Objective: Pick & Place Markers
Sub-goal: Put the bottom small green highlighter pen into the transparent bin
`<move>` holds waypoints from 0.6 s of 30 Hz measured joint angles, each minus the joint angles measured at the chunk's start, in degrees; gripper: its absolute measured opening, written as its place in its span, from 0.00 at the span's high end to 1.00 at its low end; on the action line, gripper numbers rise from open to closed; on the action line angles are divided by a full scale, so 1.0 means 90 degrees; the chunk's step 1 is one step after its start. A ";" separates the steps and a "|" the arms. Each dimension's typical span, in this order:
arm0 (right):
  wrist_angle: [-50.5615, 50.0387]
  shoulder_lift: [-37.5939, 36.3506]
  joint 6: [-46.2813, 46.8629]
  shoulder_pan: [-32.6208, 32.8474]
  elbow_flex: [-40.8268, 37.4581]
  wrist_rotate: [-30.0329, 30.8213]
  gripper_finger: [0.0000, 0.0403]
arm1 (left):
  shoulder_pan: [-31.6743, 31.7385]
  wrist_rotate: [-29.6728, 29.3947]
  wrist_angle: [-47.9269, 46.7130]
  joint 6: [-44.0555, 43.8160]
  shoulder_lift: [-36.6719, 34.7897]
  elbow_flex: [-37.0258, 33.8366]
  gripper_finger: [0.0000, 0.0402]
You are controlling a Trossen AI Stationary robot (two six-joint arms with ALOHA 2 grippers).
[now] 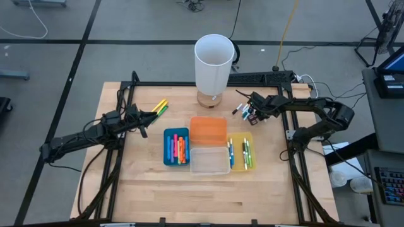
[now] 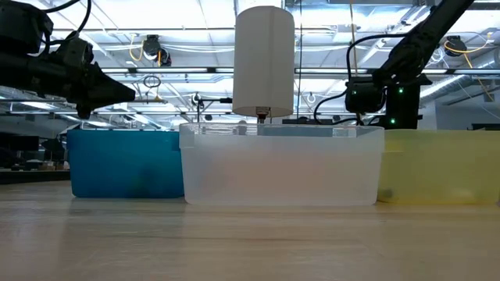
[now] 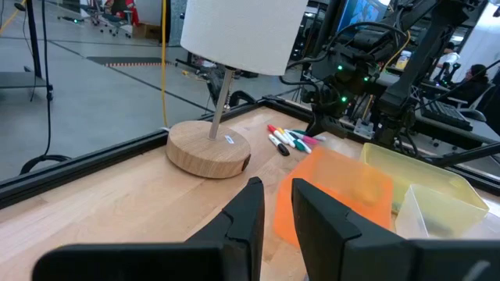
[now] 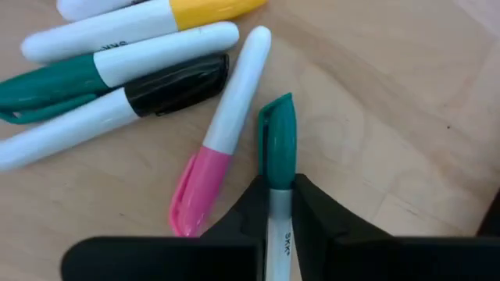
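Note:
Several white markers with green, black, yellow and pink caps (image 4: 223,140) (image 1: 242,108) lie side by side on the table right of the lamp. My right gripper (image 1: 252,115) is among them, shut on a white marker with a green cap (image 4: 278,148). Three markers, two yellow and one green (image 1: 160,107), lie left of the lamp. My left gripper (image 1: 145,120) hangs just beside them over bare wood, its fingers (image 3: 251,215) a narrow gap apart and holding nothing. More markers lie in the blue bin (image 1: 177,148) and the yellow bin (image 1: 245,152). My right gripper pinches the green-capped marker between its two fingers at the white barrel (image 4: 279,204), just behind the cap. The marker lies along the fingers, with its cap end (image 4: 277,117) sticking out ahead of them. Whether it is lifted off the wood I cannot tell.
A white lamp on a round wooden base (image 1: 213,63) stands at the far middle of the table. An orange bin (image 1: 208,128) and a clear bin (image 1: 209,161) sit between the blue bin and the yellow bin. A black frame runs round the table edges (image 1: 297,164).

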 joint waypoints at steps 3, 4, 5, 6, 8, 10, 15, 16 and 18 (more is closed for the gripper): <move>0.0074 0.0000 -0.0121 0.0000 -0.0002 0.0009 0.94 | 0.0000 0.0000 0.0000 0.0002 0.0000 0.0000 0.82; 0.0100 -0.0004 -0.0154 0.0000 -0.0002 0.0016 0.94 | 0.0000 0.0000 0.0002 0.0001 0.0000 0.0000 0.82; 0.0109 -0.0038 -0.0222 0.0000 -0.0002 0.0016 0.94 | 0.0000 0.0001 0.0002 0.0001 0.0000 0.0000 0.82; 0.0121 -0.0092 -0.0258 0.0000 -0.0002 0.0021 0.94 | 0.0000 0.0001 0.0000 0.0002 0.0000 0.0000 0.82; 0.0140 -0.0293 -0.0281 0.0008 -0.0008 0.0131 0.95 | 0.0000 0.0000 0.0002 0.0002 0.0000 0.0000 0.82; 0.0102 -0.0570 -0.0281 0.0010 -0.0046 0.0167 0.95 | 0.0000 0.0001 0.0002 0.0002 0.0000 0.0000 0.82; 0.0194 -0.1524 -0.0409 0.0149 -0.0032 0.0192 0.95 | 0.0000 0.0000 0.0000 0.0000 0.0000 0.0000 0.82; 0.0225 -0.1699 -0.0442 0.0210 -0.0033 0.0126 0.95 | 0.0000 0.0000 0.0003 0.0001 0.0004 0.0000 0.82; 0.0485 -0.1994 -0.0581 0.0358 -0.0035 -0.0167 0.95 | 0.0000 0.0002 -0.0002 0.0000 0.0012 0.0000 0.82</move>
